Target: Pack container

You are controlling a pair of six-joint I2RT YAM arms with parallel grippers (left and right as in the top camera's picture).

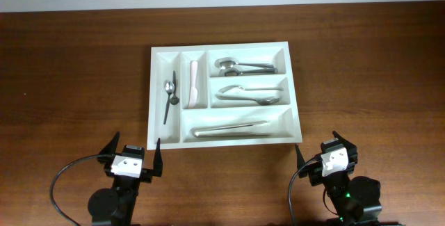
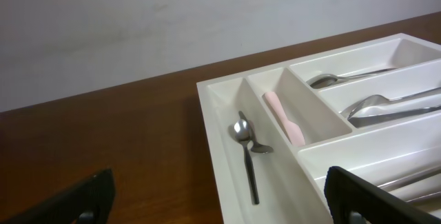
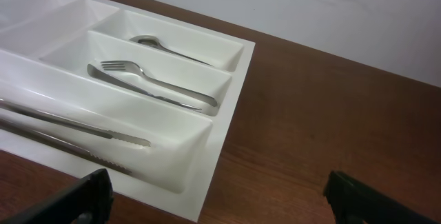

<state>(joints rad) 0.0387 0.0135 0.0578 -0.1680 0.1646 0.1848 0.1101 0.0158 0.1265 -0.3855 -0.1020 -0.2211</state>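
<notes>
On the wooden worktop [image 1: 69, 80], midway between its left and right edges and short of the far edge, lies the white container [image 1: 219, 47]. It is probably light, fairly stiff moulded plastic, smooth and slippery. The left end effector [image 1: 136, 144] and right end effector [image 1: 318, 144] wait released at its near corners, holding nothing. The rim on the two short sides looks the best hold, keeping it level, since the loose knives [image 1: 233, 130], forks [image 1: 243, 94] and spoons [image 1: 240, 65] would slide.

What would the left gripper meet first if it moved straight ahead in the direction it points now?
Most likely the wall behind the table, after passing over the container's near left corner: the open left gripper points above that corner, one finger in line with it, the other with bare table. Depth is hard to judge.
</notes>
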